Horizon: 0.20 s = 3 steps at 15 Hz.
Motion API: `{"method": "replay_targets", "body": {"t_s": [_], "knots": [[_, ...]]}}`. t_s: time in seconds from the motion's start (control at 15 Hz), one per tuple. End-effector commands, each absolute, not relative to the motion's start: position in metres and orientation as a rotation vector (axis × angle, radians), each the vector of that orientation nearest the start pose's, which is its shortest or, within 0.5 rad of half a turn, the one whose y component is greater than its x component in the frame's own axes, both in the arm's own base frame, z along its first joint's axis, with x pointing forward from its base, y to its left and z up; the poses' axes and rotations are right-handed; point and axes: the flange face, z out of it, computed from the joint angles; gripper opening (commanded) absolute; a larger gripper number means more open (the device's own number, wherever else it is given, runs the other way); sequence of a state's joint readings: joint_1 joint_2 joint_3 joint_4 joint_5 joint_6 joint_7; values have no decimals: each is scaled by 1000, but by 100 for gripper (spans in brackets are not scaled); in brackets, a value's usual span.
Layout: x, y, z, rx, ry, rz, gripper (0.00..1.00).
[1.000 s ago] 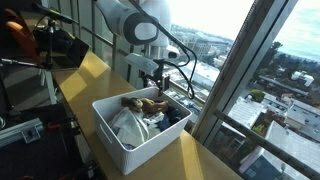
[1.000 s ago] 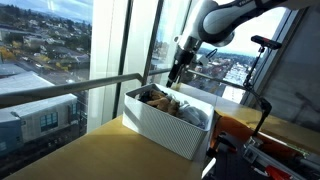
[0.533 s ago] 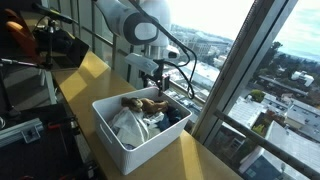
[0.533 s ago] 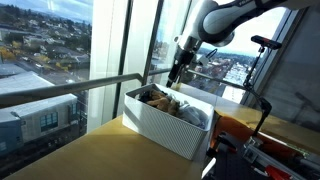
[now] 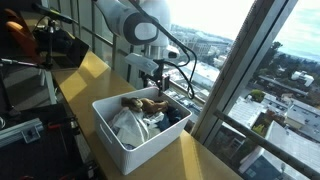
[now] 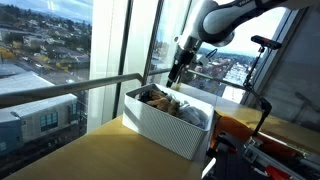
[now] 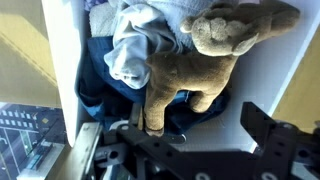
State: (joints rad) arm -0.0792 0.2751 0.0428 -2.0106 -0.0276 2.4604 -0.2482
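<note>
Wrist view gives the closest look: a brown plush toy (image 7: 190,65) lies in the middle of a white bin (image 7: 62,70), its head up toward 1 o'clock and its legs reaching down toward 6 o'clock. The two fingers (image 7: 265,135) come in from the bottom edge, spread wide apart and holding nothing, one at about 7 o'clock and one at about 4 o'clock of the toy, with its legs showing in the gap between them. From here I cannot tell how far above the toy they hang. Much of the lower frame is dark gripper hardware that blocks the near part of the bin. A pale grey cloth (image 7: 135,45) is bunched at 10 o'clock of the toy and touches it, and its top is cut off by the frame. A dark blue cloth (image 7: 95,90) lies under both, and its folds are too dark to make out. In an exterior view the arm (image 5: 138,22) bends down over the far end of the bin, with the fingers just above the toy (image 5: 148,103) and apparently clear of it, though they are too small there to read. The bin stands on a wooden counter (image 5: 85,72) beside a tall window (image 5: 260,60). In an exterior view from the opposite side the ribbed wall of the bin (image 6: 165,125) hides most of what is inside, so only the top of the heap shows above the rim.
</note>
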Motion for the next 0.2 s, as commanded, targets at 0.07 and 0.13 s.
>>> {"method": "replay_targets", "body": {"t_s": [0.07,0.13], "knots": [[614,-23,336,-3142,-361,-272,100],[614,-23,336,-3142,-361,-272,100]]}}
